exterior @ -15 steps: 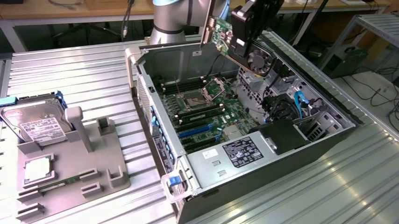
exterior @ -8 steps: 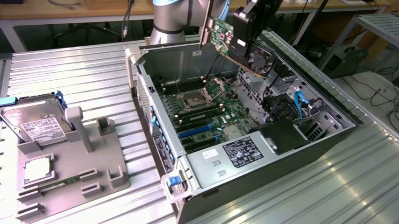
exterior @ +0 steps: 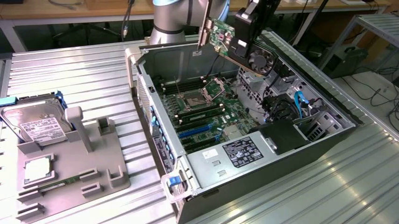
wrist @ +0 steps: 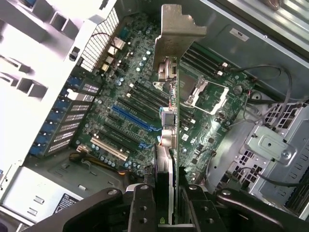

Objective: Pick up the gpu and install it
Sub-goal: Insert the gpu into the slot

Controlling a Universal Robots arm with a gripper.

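Note:
The gpu (exterior: 232, 43) hangs in the air over the far end of the open computer case (exterior: 337, 135), tilted, with its green board, silver end bracket and black fan showing. My gripper (exterior: 248, 28) comes down from above and is shut on the card's upper edge. In the wrist view the gpu (wrist: 175, 111) appears edge-on, bracket end farthest from me, clamped between my two black fingers (wrist: 145, 208), with the gripper (wrist: 169, 210) straddling it. Below it lies the motherboard (wrist: 130, 96) with a long blue slot (wrist: 131, 117), and the card is clear of it.
Inside the case are the CPU socket (exterior: 212, 91), blue slots (exterior: 196, 131), a power supply (exterior: 244, 154) and blue cables (exterior: 299, 105). At the exterior view's left, a grey fixture (exterior: 100, 158) holds a silver hard drive (exterior: 40, 127) and a thin green memory stick (exterior: 59, 183).

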